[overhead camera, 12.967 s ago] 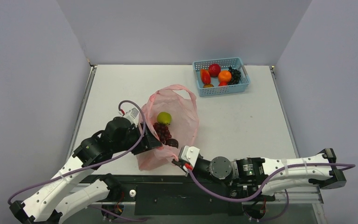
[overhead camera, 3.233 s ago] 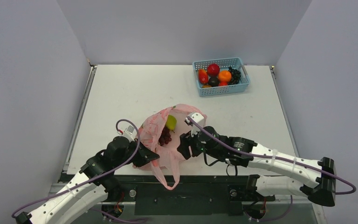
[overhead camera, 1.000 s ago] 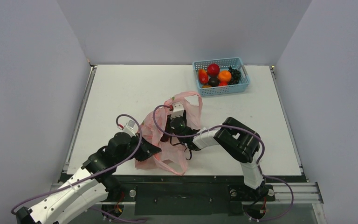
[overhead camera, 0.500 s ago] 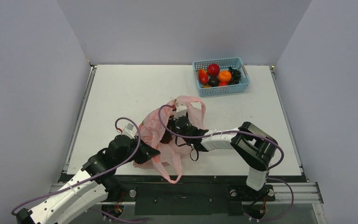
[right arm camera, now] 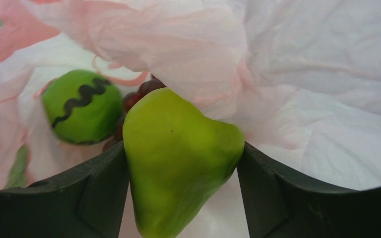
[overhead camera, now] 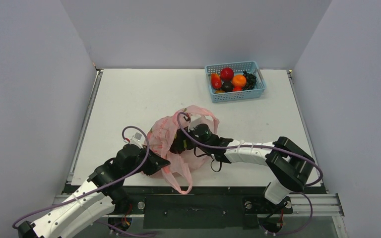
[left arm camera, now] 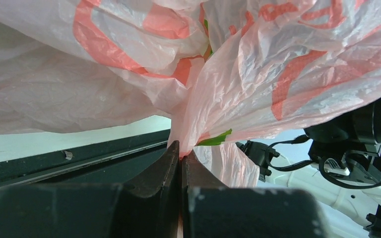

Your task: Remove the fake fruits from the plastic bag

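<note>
Table (overhead camera: 129, 94): pink bag (overhead camera: 161, 130) holds pear (right arm camera: 178, 153), watermelon (right arm camera: 82, 113), grapes (right arm camera: 140, 94) (basket (overhead camera: 238, 95) fruit-filled).

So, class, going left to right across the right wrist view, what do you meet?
First the round green fruit → yellow-green pear → dark gripper finger against the pear's side.

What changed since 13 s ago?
The right gripper swung from the near edge into the bag and closed on the pear. A small dark fruit went from bag to basket. The bag got more crumpled. The left gripper now pinches the bag; the basket hasn't moved.
</note>
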You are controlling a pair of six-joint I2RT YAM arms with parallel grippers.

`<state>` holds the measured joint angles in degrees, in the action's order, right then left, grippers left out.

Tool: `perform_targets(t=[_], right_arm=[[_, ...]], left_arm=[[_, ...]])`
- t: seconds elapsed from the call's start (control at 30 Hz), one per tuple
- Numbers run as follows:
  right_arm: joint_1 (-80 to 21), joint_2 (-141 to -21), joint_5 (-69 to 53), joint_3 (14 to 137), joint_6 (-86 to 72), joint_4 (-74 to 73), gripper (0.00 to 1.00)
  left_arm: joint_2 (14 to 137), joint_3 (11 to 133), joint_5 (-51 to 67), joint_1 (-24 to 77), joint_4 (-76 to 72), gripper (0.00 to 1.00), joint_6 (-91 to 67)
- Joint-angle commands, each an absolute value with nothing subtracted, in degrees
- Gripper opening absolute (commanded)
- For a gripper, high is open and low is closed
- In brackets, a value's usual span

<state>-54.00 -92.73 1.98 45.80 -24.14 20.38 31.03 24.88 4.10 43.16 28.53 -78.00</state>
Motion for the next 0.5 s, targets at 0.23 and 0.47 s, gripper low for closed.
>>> perform_targets(t=[0.23, 0.47], right_arm=[[-51.35, -91.79, -17.63, 45.65, -30.43, 16.90, 0.43], [-51.11, -86.13, -17.67, 46.81, -31.15, 12.59, 0.33]], left_arm=[[31.18, 25.43, 3.34, 43.67, 24.41, 0.00, -78.67], [31.15, 25.56, 3.66, 43.60, 24.62, 0.00, -78.10]])
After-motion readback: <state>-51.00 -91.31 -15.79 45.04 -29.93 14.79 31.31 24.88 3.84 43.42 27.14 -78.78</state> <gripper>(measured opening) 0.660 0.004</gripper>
